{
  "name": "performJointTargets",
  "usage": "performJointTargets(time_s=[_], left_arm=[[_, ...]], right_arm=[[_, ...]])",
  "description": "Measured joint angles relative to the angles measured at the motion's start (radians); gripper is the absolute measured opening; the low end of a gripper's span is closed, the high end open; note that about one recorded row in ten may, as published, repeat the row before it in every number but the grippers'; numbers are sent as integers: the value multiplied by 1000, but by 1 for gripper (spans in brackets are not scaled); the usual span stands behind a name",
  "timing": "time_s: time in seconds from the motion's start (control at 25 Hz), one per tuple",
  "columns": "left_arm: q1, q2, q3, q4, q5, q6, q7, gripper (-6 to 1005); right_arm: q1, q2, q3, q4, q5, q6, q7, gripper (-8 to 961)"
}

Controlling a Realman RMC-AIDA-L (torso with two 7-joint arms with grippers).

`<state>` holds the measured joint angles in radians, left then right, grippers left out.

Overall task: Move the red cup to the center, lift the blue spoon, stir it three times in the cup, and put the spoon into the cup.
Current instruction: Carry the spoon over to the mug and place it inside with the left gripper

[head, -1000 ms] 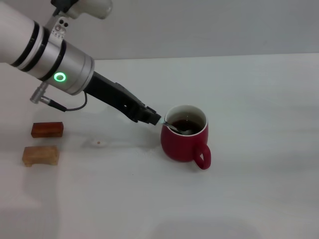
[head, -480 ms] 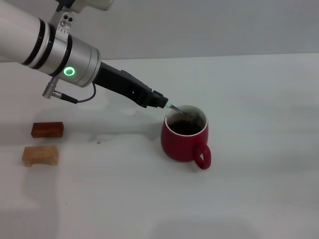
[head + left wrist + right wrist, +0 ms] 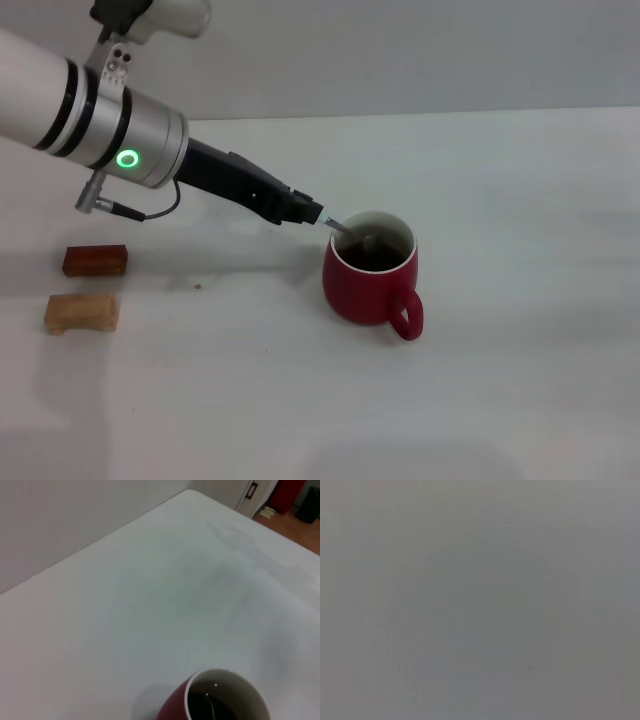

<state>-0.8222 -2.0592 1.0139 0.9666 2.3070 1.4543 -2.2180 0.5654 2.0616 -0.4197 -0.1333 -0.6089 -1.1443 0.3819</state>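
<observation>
The red cup (image 3: 370,280) stands upright on the white table near the middle, handle toward the front right, dark liquid inside. It also shows in the left wrist view (image 3: 220,700). My left gripper (image 3: 312,213) is just left of the cup's rim and is shut on the blue spoon (image 3: 348,230). The spoon slants down into the cup, its grey neck over the rim and its bowl in the liquid. The spoon's neck shows faintly inside the cup in the left wrist view (image 3: 212,707). The right gripper is out of view.
Two small wooden blocks lie at the left of the table, a reddish one (image 3: 95,260) and a paler one (image 3: 81,311) in front of it. A tiny speck (image 3: 197,287) lies between them and the cup.
My left gripper swung back and up, then came down and left a little, moving the spoon around inside the cup. The cup has not moved.
</observation>
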Motion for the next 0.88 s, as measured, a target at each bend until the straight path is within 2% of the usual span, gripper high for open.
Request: performJointTargets(time_s=[0.2,0.52,0.88], left_arm=[[24,0,-1,-2,-5,-4,-1,143],[25,-7,0,-22,-9,-13,-13,142],[32,-5,0,-32,-44,-23,-15,167]], right_arm=[[2,0,-1,0,0,1,0,390],[10,0,-9,-2,0,2,0,390],[13,-4,-8,-6,0,2,0,389]])
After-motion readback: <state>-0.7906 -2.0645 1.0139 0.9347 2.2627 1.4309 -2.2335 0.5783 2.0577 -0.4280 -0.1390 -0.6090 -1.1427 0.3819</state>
